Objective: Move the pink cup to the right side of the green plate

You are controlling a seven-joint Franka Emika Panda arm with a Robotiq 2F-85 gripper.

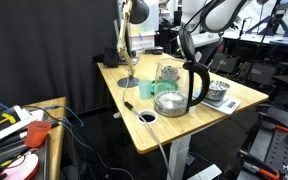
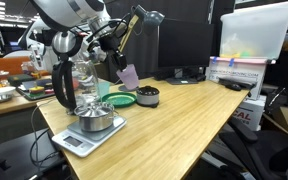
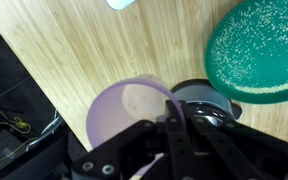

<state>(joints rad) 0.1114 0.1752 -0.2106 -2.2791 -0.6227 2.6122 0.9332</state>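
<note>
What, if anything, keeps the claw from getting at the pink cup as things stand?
Probably nothing: in the wrist view the claw sits on the pink cup, apparently closed over its rim. The dark round pot beside it and the green plate lie outside the grip.

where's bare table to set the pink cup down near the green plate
Biggest bare stretch of table: beyond the dark round container, running to the monitor. Crowded: the glass kettle, metal bowl on its scale and green plate bunch at one end, with the pink cup in the claw just above them.
</note>
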